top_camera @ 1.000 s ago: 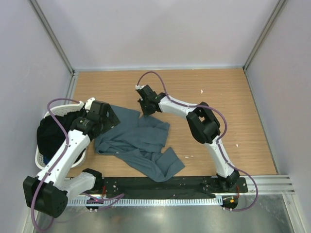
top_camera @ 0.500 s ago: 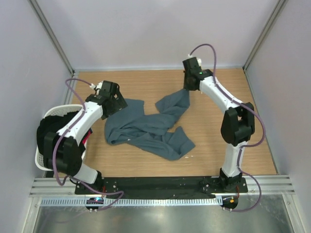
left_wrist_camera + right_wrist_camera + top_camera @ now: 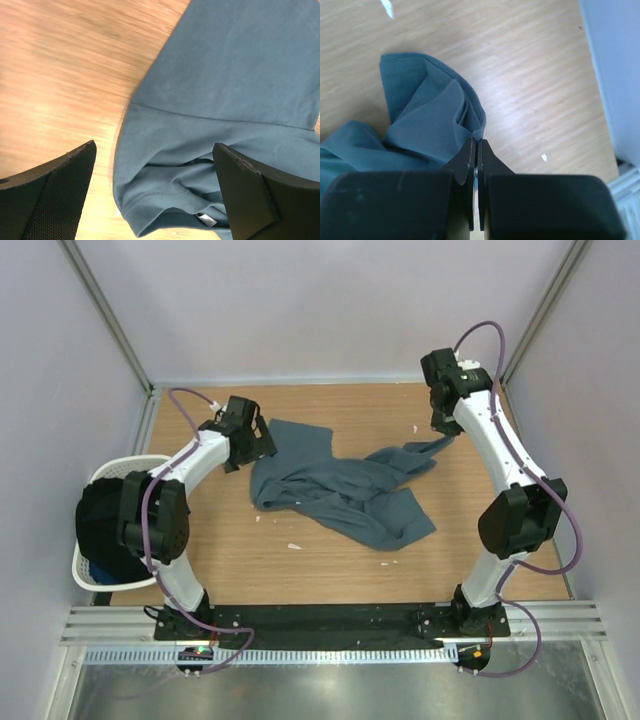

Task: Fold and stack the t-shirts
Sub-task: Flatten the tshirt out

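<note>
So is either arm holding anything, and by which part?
The right fingers pinch a bunched edge of the blue-grey t-shirt; the left fingers are open, holding nothing.

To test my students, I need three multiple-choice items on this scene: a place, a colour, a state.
1. The white laundry basket stands: A) at the table's left edge; B) at its far right corner; C) in its middle.
2. The t-shirt is: A) red; B) slate blue-grey; C) yellow.
3. The right gripper is: A) wide open; B) shut on the t-shirt; C) out of view.
Answers: 1 A, the top view shows it there; 2 B, plain in every view; 3 B, its jaws close on a cloth fold.
</note>
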### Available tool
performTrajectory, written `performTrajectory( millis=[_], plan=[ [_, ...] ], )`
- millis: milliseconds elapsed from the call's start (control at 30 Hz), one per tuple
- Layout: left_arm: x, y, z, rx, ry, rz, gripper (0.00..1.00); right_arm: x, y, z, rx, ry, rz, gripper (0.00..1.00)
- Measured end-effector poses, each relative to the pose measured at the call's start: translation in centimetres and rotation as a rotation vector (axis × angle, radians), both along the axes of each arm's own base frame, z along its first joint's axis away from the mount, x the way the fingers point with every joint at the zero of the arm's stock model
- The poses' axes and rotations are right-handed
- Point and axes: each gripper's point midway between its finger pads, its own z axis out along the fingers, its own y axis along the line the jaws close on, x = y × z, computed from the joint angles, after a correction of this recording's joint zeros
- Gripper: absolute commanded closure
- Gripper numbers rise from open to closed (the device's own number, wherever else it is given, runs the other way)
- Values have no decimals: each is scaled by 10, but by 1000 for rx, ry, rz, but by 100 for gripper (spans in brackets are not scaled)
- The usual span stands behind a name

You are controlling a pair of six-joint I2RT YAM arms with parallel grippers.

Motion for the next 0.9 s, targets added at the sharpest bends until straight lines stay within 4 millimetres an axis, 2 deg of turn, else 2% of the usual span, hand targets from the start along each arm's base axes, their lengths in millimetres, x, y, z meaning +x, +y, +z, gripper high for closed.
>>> performTrajectory(
  millis=[67, 133, 200, 300, 367, 400, 500, 600, 667, 800, 900],
  plan=[
    [3, -6, -5, -21, 7, -25, 0, -12, -6, 6, -13, 36, -19, 99],
    [3, -10, -10, -31, 22, -40, 0, -15, -8, 26, -9, 20, -24, 99],
    [8, -12, -17, -28, 37, -51, 0, -7, -7, 62, 9, -62, -26, 99],
    [28, -19, -26, -24, 50, -70, 0, 9, -5, 110, 28, -205, -35, 99],
    [44, -26, -30, -31, 44, -94, 2, 18, -7, 125, 21, -261, -48, 99],
    [51, -31, -33, -38, 45, -107, 2, 20, -8, 124, 12, -258, -54, 99],
    [58, -43, -37, -49, 47, -155, 4, 30, -13, 98, -16, -183, -69, 99],
    [56, -61, -34, -48, 41, -231, 3, 45, -19, 52, -32, -69, -82, 99],
    [52, -80, -31, -36, 31, -299, 3, 50, -26, 17, -32, 24, -94, 99],
    [38, -120, -27, -8, 19, -424, 5, 47, -48, -36, -25, 170, -132, 99],
    [32, -144, -28, 6, 22, -494, 7, 43, -66, -58, -6, 225, -168, 99]
  ],
)
